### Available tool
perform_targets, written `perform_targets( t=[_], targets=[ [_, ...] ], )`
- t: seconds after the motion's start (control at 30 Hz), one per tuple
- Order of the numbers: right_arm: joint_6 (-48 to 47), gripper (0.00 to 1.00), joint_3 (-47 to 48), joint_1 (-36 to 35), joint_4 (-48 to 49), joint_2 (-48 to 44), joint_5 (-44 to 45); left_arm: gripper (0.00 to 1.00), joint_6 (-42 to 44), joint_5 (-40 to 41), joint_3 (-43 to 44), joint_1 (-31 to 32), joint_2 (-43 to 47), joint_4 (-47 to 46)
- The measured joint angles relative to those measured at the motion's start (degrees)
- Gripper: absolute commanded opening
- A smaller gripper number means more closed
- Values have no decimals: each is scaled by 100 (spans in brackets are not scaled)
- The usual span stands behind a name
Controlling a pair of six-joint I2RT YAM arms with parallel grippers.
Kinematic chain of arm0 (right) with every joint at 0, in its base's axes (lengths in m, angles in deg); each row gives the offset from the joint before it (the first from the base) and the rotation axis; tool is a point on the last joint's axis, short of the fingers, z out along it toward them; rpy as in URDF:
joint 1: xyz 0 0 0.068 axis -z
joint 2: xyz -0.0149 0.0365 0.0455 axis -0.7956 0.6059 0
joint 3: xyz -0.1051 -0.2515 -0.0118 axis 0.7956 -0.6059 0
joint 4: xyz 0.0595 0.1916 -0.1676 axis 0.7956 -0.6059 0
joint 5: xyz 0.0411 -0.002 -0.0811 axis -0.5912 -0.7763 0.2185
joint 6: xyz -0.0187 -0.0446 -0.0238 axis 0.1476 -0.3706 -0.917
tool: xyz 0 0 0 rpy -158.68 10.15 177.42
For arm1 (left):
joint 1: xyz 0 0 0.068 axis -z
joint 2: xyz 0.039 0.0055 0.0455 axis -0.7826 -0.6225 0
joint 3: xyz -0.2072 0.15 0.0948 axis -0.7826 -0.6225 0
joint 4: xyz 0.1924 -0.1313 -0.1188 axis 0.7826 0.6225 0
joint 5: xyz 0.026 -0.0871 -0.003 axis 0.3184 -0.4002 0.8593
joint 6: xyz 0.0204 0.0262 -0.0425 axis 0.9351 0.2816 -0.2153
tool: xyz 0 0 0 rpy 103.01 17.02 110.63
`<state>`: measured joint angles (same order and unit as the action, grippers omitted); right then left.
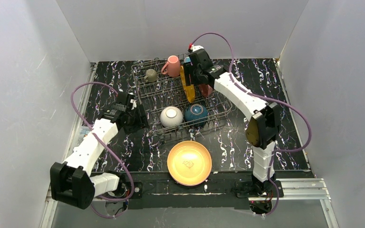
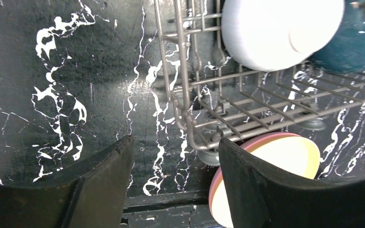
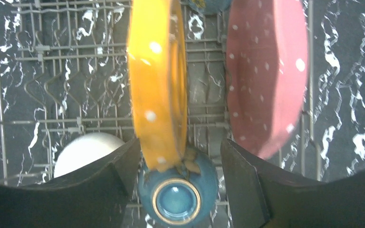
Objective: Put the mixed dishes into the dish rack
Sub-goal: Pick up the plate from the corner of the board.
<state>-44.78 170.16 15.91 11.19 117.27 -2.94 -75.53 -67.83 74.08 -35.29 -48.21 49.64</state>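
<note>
Pink-rimmed plate (image 1: 188, 163) waits unloaded at the table's (image 1: 266, 76) near edge. Left end effector (image 2: 175, 147) gapes empty beside the rack (image 1: 152, 92). Right end effector (image 3: 180, 147) straddles the upright orange plate (image 3: 157, 85), jaws released, tines propping it.

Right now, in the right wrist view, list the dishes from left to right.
white bowl → orange plate → pink plate. The blue bowl overlaps the orange plate's span, so it is left out.
</note>
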Motion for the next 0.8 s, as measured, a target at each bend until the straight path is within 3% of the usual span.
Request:
perform_targets(
  t=[0.43, 0.8],
  targets=[
    [273, 71, -1679, -28, 48, -2258, -525, 65, 319, -439, 273, 79, 1088, 695],
    [748, 66, -3982, -474, -122, -3960, -962, 65, -555, -479, -549, 1725, 2118, 973]
  ],
)
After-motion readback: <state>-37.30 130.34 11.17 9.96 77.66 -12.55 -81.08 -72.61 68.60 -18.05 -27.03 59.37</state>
